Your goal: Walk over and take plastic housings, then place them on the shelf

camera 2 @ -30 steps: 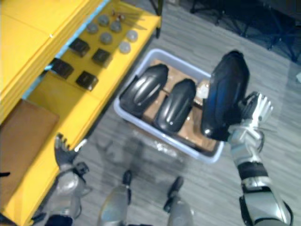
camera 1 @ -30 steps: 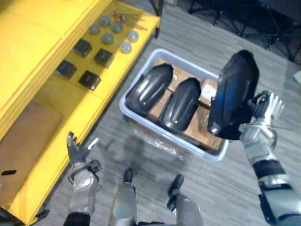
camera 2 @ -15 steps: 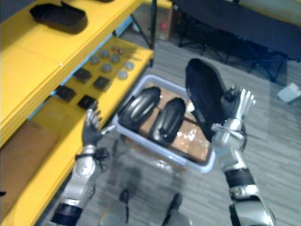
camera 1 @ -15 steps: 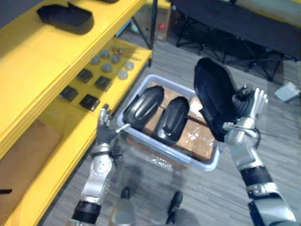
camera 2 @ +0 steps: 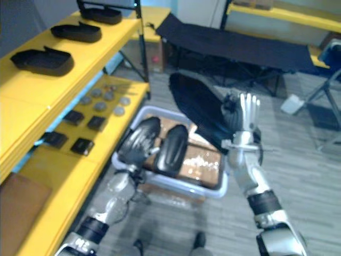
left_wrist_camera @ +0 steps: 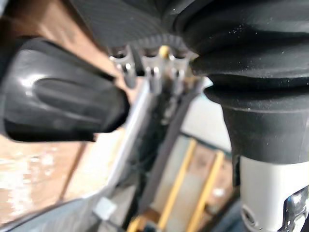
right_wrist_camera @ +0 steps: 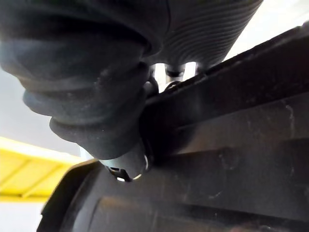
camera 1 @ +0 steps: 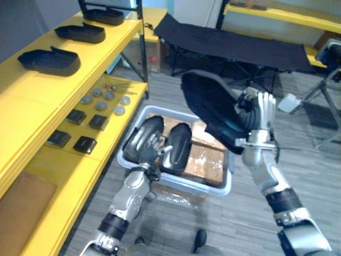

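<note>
The right hand (camera 1: 257,113) pinched a black plastic housing (camera 1: 209,105) aloft above the grey bin (camera 1: 184,186); the left hand (camera 1: 152,153) hovered slack-fingered beside it. Carrying left to the yellow shelf (camera 1: 32,93) seemed next.

- Cannot confirm contact between the left hand (camera 1: 152,152) and the binned housings (camera 1: 139,133); too blurred in the left wrist view to settle.
- Cannot identify the round and square parts (camera 1: 98,109) on the lower shelf (camera 1: 80,165): too small.
- Cannot inspect most of the bin (camera 1: 192,184) floor: covered by cardboard boxes.
</note>
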You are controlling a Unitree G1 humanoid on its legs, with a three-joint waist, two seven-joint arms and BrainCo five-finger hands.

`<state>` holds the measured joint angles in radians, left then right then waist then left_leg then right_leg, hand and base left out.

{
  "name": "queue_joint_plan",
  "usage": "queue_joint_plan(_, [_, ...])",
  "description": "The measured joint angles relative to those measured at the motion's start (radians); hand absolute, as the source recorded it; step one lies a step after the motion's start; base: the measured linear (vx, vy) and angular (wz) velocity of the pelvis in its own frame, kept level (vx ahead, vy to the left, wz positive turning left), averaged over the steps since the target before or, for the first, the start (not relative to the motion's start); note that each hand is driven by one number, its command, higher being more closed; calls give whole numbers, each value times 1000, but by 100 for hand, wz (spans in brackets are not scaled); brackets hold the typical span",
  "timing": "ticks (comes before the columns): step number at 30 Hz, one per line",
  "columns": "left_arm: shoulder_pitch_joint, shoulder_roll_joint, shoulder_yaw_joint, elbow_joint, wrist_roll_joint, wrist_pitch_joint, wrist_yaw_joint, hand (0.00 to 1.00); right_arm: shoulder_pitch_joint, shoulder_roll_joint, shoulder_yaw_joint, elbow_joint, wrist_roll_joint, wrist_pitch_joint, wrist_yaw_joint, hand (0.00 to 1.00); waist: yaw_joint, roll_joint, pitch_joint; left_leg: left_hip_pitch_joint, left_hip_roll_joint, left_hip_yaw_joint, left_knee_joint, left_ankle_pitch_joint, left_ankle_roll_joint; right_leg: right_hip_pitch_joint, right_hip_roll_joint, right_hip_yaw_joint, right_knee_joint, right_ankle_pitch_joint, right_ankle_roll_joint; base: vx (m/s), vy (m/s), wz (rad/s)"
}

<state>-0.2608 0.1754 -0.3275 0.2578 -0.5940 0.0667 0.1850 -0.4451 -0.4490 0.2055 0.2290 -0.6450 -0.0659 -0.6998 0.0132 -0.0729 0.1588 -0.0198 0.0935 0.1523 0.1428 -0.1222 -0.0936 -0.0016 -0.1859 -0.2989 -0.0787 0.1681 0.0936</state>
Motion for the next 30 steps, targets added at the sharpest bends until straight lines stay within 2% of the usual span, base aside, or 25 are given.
queue_joint_plan(2, [-3, -14, -1, 19, -29, 7, 8, 0, 0, 1, 0, 23, -8, 0, -1, 100, 0, 1, -1, -2, 0, 0, 0, 0, 0, -2, 0, 0, 0, -1, -2, -56, -8, 0])
queue_joint_plan(3, [-35, -52, -8, 95, -37, 9, 44, 0, -11, 15, 0, 28, -8, -4, -4, 100, -2, 13, -10, -17, 0, -1, 1, 2, -2, -19, 1, 0, 3, 5, 6, 0, 0, 0])
queue_joint_plan(4, [-46, -62, -8, 110, -37, 9, 51, 0, -17, 16, 0, 28, -8, -6, -4, 100, -2, 14, -10, -17, 0, -1, 1, 2, -2, -19, 1, -1, 2, 5, 6, 0, 0, 0])
queue_joint_plan(8, [-79, -68, -9, 139, -37, 8, 61, 0, -45, 33, 0, 27, -8, -7, -6, 100, -5, 14, -10, -16, -2, -2, 0, 2, -2, -18, 0, -1, 2, 5, 6, -36, 0, -3])
queue_joint_plan(9, [-168, -114, -7, 276, -36, -15, 120, 0, -60, 124, 27, 27, 30, -57, -25, 100, -15, 14, -10, -4, 0, 12, 1, 1, -1, -15, 1, 16, 2, 11, 4, -161, -4, -22])
queue_joint_plan(14, [-174, -132, -12, 292, -36, -24, 122, 0, -61, 143, 35, 27, 43, -58, -43, 100, -27, 14, -10, 4, 1, 22, 0, 1, 0, -16, 2, 29, 2, 11, 4, -78, -7, -8])
queue_joint_plan(15, [-201, -152, -14, 340, -40, -32, 127, 0, -61, 160, 47, 27, 44, -58, -45, 100, -28, 14, -10, 4, 2, 23, 0, 1, 0, -16, 3, 30, 2, 11, 4, -31, -8, -4])
queue_joint_plan(16, [-234, -164, -40, 390, -86, -55, 111, 0, -62, 179, 74, 27, 64, -61, -45, 100, -28, 14, -10, 5, 3, 25, 0, 1, 0, -18, 3, 33, 2, 12, 3, -27, -8, -4])
queue_joint_plan(19, [-260, -201, -79, 400, -165, -106, 67, 0, -61, 230, 126, 41, 83, -73, -43, 100, -29, 14, -10, 8, 3, 30, -2, 1, 0, -19, 5, 37, 1, 14, 2, -11, -5, -5])
queue_joint_plan(23, [-271, -224, -88, 400, -242, -160, 12, 0, -61, 270, 135, 71, 87, -87, -41, 100, -30, 14, -10, 23, 1, 49, -13, 0, 0, -19, 4, 55, 1, 15, 3, -9, 1, -11])
queue_joint_plan(30, [-278, -225, -128, 401, -359, -212, -33, 0, -60, 288, 143, 114, 124, -96, -43, 100, -32, 14, -10, 24, 1, 50, -14, 1, 0, -19, 4, 55, 0, 15, 3, -37, -7, -1])
